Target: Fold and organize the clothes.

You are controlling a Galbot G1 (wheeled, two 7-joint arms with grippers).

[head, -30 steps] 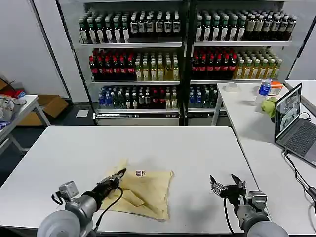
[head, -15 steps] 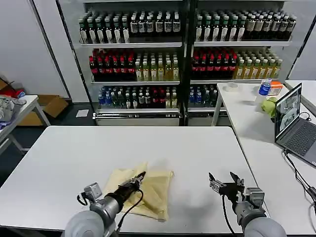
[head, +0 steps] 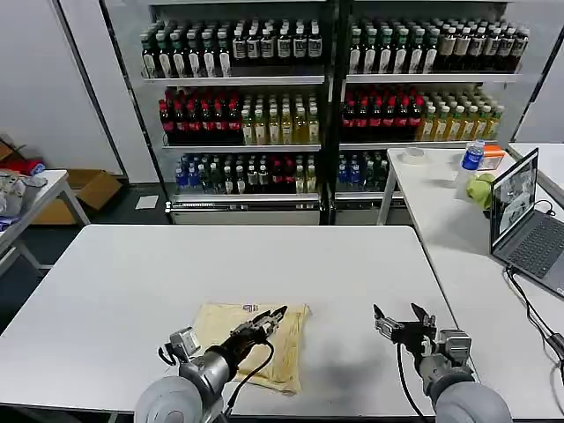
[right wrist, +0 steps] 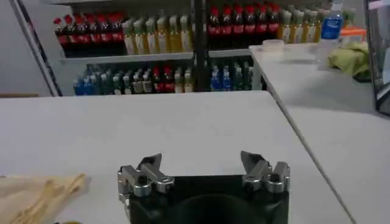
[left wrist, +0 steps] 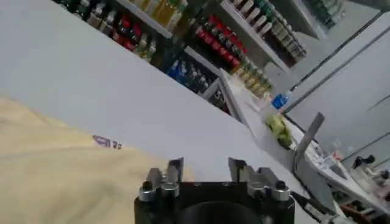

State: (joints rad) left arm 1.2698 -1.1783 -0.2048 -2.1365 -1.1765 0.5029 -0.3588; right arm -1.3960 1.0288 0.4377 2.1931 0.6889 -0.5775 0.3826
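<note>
The shirt (head: 251,339) lies on the white worktop (head: 132,282) as a compact, roughly square packet, so most of the folding looks done. Its sleeves are no longer out to the sides and the body seems doubled over on itself. What appears left is tidying: the near edge by the robot looks loose and rumpled, with layers not quite lined up, and the packet has yet to be squared off or set anywhere in particular.

The left claw (head: 275,315) hangs over the packet's right half, its tip near the far right corner. From its wrist camera the fingers (left wrist: 175,170) stand apart with nothing between them, so it is open and holding no cloth; the fabric spreads out beneath and to one side of it.

The right claw (head: 398,319) waits well off to the right of the shirt, low over bare worktop, open too and empty. From its own camera a corner of the cloth (right wrist: 36,195) shows off to the side, well apart from it.

As for how the packet lies, its small label (head: 250,308) sits at the far edge, just left of the left claw's tip, so the neck end points away from the robot, towards the drinks shelves (head: 326,106). The packet is only a little wider than it is deep, so I would judge its long axis to run left to right across the worktop, though it is close to square.
</note>
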